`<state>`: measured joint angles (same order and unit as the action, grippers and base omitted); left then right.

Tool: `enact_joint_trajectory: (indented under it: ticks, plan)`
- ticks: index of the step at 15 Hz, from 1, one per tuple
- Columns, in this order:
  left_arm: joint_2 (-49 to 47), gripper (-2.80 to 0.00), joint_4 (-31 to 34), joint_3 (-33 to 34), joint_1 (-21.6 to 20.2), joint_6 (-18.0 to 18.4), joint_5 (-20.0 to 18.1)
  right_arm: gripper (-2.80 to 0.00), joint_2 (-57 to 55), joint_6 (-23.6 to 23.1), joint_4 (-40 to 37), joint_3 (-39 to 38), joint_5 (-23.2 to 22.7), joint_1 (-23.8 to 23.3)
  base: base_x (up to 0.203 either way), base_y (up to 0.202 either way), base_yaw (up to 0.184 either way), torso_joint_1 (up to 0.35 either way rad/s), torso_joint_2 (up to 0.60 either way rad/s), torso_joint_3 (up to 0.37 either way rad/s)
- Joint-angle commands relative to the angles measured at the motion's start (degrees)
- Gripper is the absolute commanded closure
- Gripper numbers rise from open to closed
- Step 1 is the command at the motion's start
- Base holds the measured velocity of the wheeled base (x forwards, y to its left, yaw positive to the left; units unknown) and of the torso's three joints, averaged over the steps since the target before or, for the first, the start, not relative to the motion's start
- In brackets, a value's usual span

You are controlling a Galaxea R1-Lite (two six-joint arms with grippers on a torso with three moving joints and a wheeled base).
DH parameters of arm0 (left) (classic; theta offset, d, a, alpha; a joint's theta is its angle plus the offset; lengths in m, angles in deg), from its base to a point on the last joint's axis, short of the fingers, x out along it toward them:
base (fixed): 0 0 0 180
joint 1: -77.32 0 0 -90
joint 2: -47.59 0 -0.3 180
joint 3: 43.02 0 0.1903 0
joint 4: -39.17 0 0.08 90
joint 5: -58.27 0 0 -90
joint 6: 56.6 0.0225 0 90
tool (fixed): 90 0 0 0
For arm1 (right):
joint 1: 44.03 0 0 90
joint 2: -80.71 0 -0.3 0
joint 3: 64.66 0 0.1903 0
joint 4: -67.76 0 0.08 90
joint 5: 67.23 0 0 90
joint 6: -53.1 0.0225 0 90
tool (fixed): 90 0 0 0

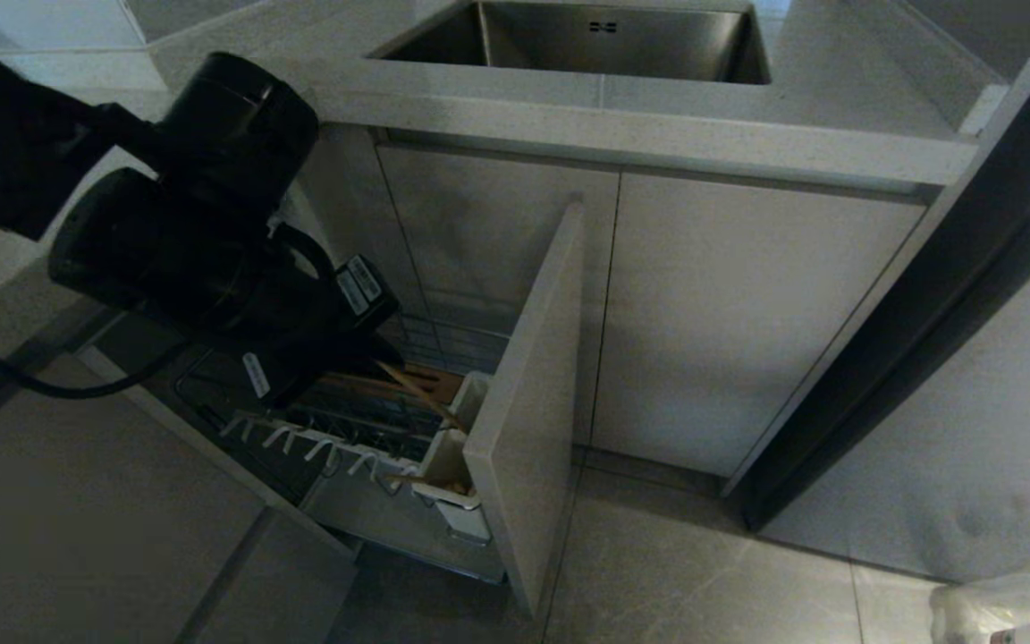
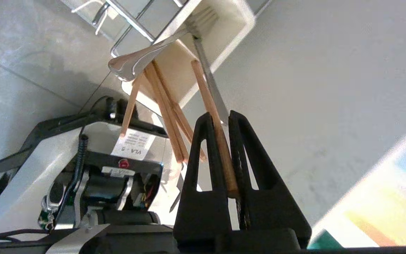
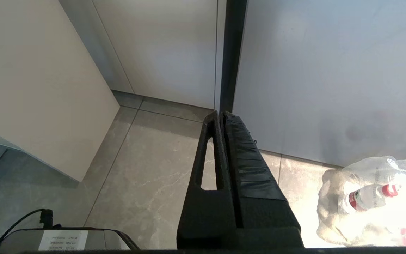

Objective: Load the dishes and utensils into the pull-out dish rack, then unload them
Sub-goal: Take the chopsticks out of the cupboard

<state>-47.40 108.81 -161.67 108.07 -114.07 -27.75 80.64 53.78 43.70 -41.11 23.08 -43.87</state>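
Observation:
The pull-out dish rack (image 1: 363,429) stands drawn out of the cabinet, with white pegs (image 1: 300,443) along its near side and a beige door front (image 1: 528,402). My left arm (image 1: 211,224) reaches down over its white utensil cup (image 1: 448,465). My left gripper (image 2: 219,118) is shut on one tan chopstick (image 2: 220,148), whose far end points into the cup (image 2: 231,31). More chopsticks (image 2: 164,106) lean in the cup. The silver fork (image 2: 143,58) rests across the cup's rim. No dishes are in view. My right gripper (image 3: 220,114) hangs shut and empty over the floor.
A steel sink (image 1: 604,40) is set in the counter above the cabinets. A dark vertical frame (image 1: 917,331) stands to the right. A clear plastic bag with bottles (image 3: 372,201) lies on the floor tiles at the right. My own base (image 2: 83,165) is below the rack.

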Motion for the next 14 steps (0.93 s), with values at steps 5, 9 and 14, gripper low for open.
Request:
enact_joint_trajectory:
  ticks: [5, 9, 14]
  plan:
    - [5.87, 0.00, 3.89, -1.33, 1.71, 0.12, 7.16, 0.00, -0.01, 0.02, -0.02, -0.01, 0.01, 0.02, 0.000, 0.000, 0.000, 0.000, 0.00, 0.000]
    - [8.39, 0.00, 5.40, -1.94, 1.77, 0.96, 10.52, 0.00, -0.01, 0.02, -0.02, -0.01, -0.04, 0.02, 0.000, 0.000, 0.000, 0.000, 0.00, 0.000]
    - [13.28, 0.00, 5.40, -3.49, 1.77, 2.41, 13.05, 0.00, -0.01, 0.02, -0.02, -0.01, -0.04, 0.02, 0.000, 0.000, 0.000, 0.000, 0.00, 0.000]
